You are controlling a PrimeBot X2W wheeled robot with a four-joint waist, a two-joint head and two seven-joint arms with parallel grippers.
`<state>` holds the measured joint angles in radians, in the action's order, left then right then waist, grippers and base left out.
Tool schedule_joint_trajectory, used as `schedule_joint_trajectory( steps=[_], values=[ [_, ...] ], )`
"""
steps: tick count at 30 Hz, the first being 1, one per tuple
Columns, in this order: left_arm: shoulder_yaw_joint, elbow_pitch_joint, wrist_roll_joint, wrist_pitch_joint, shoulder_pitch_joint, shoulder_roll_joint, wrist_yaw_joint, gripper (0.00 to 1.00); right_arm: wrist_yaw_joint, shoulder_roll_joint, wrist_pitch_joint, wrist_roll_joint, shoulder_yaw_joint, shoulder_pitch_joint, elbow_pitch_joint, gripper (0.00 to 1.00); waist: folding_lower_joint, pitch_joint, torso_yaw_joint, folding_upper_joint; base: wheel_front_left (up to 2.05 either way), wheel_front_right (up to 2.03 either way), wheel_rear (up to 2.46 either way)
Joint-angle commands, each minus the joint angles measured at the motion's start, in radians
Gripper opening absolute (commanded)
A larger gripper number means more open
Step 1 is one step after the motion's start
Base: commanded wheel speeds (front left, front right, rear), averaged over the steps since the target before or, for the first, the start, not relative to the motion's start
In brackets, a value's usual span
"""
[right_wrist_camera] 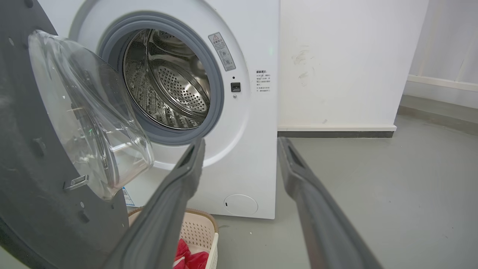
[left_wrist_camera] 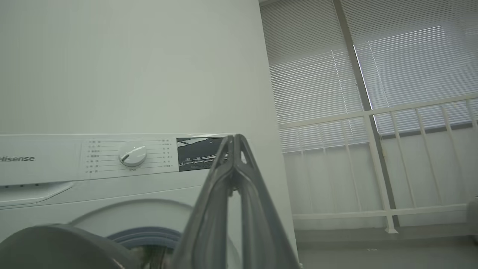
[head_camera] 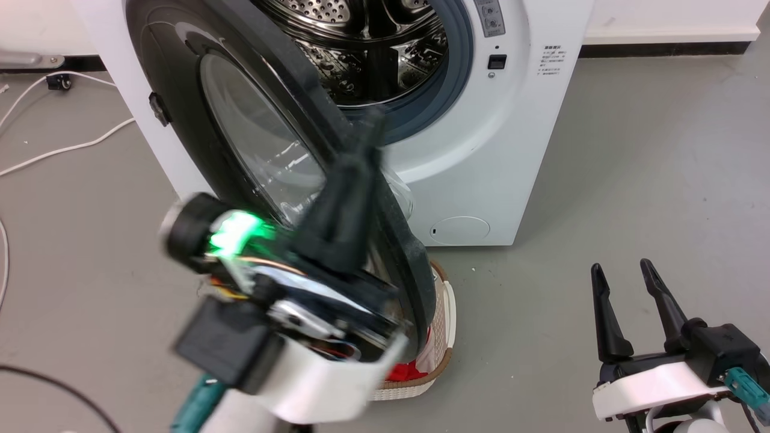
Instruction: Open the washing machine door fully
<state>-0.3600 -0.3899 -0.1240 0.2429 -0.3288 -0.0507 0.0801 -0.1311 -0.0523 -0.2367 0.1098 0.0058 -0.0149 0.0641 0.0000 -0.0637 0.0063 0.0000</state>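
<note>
Now: door partly open, mid-push.
Nearest, left hand (head_camera: 373, 123), fingers pinched shut on nothing, at the free edge of the washing machine door (head_camera: 258, 138); push steadily leftward, away from the washing machine (head_camera: 511, 150) beyond. Spread right hand (head_camera: 621, 267) idle.

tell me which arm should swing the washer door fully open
Left, probably. The left pincer, shut, is at the free edge of the washing machine door; the right pincer hangs open, low and well clear of it.
</note>
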Motion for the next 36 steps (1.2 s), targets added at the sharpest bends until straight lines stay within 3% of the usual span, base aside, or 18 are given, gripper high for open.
schedule_joint_trajectory(
  steps=[1,20,27,36],
  values=[
    [-0.023,0.012,-0.008,-0.009,-0.001,0.000,0.010,0.00,0.001,0.004,-0.003,0.003,-0.001,-0.001,0.002,1.00,0.0000,-0.003,-0.002,0.0000,0.00,0.00,0.00],
    [-0.387,0.202,-0.114,-0.136,0.206,-0.026,0.044,0.00,0.001,0.004,-0.011,0.022,-0.004,-0.014,0.023,1.00,0.0000,-0.022,0.013,0.0000,0.00,0.00,0.00],
    [-0.376,0.324,-0.122,-0.121,0.216,-0.025,0.013,0.00,0.001,0.004,-0.010,0.032,0.005,-0.025,0.033,1.00,0.0000,-0.031,-0.003,0.0000,0.00,0.00,0.00],
    [-0.306,0.456,-0.131,-0.064,0.149,-0.012,-0.070,0.00,0.001,0.004,-0.016,0.054,0.014,-0.032,0.050,1.00,0.0000,-0.048,-0.025,0.0000,0.00,0.00,0.00]
  ],
)
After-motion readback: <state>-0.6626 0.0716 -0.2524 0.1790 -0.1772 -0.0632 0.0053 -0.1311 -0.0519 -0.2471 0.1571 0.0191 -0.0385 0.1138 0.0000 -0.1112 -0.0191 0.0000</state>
